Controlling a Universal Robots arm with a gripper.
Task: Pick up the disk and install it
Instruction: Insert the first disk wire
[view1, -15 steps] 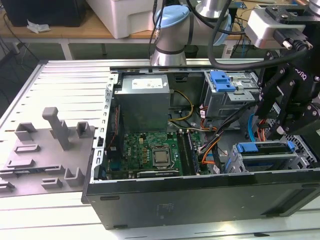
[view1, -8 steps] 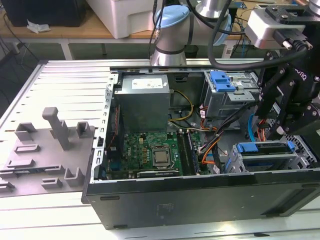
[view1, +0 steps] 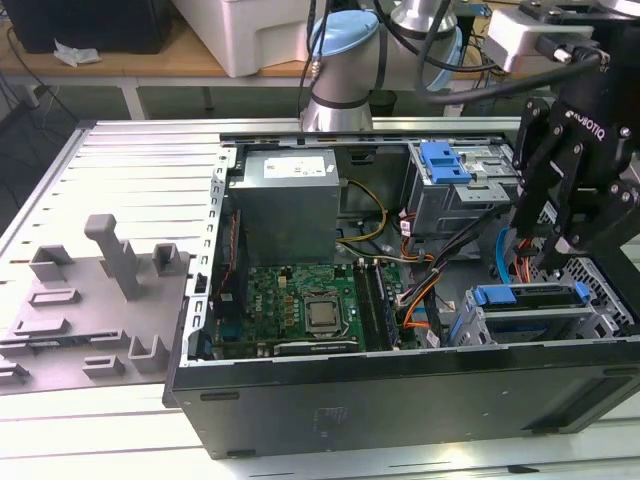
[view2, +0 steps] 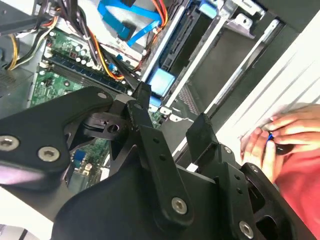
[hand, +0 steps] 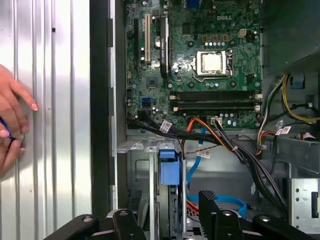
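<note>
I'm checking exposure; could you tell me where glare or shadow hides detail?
Exterior view: the table washes out pale; second wrist view: the table blows out white, the gripper reads flat black; first wrist view: the table glares, the disk's bay is dim.

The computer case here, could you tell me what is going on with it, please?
The robot's gripper hangs over the open computer case, its fingers apart and holding nothing. Just beneath them the disk, with its blue bracket, sits in the drive cage. A person's hand rests on the table beside the case.
</note>
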